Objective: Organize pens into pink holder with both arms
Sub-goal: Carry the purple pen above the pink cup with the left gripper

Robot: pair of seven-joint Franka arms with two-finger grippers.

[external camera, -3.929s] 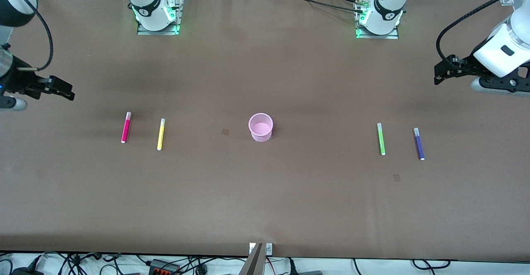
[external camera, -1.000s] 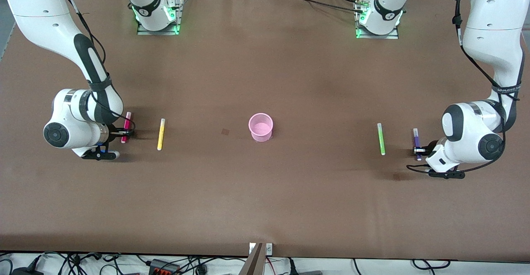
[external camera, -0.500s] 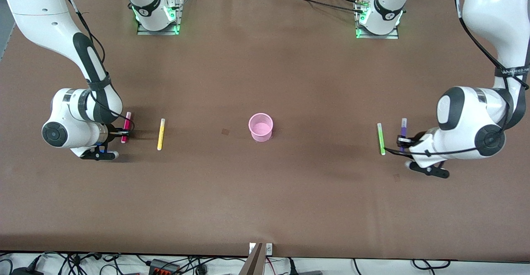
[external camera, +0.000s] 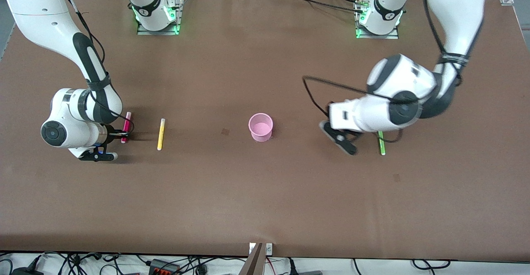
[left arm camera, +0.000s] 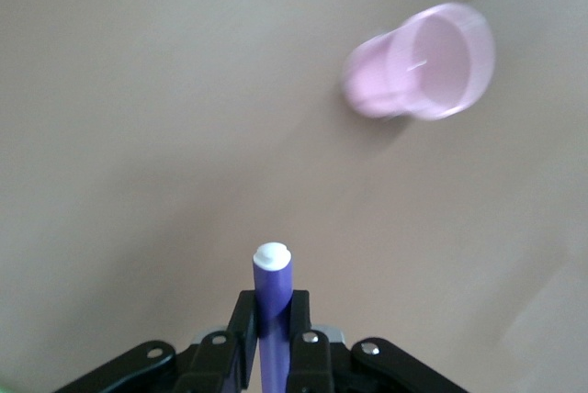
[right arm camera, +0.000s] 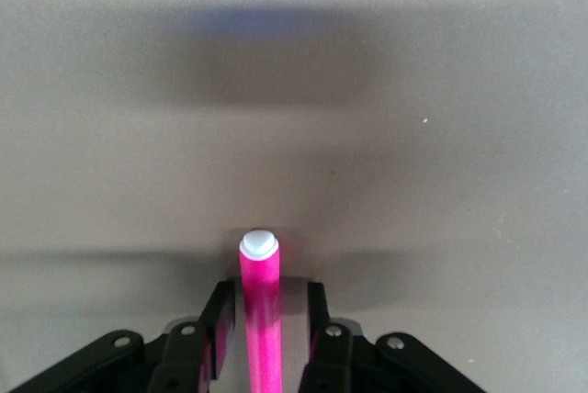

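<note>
On the table, a translucent pink holder stands upright.

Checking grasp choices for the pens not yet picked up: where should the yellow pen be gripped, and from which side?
Grip the yellow pen mid-barrel, coming straight down from above with the jaws across its width. It lies flat and alone on the table, so its long sides are free, and a centred hold should keep it balanced.
</note>
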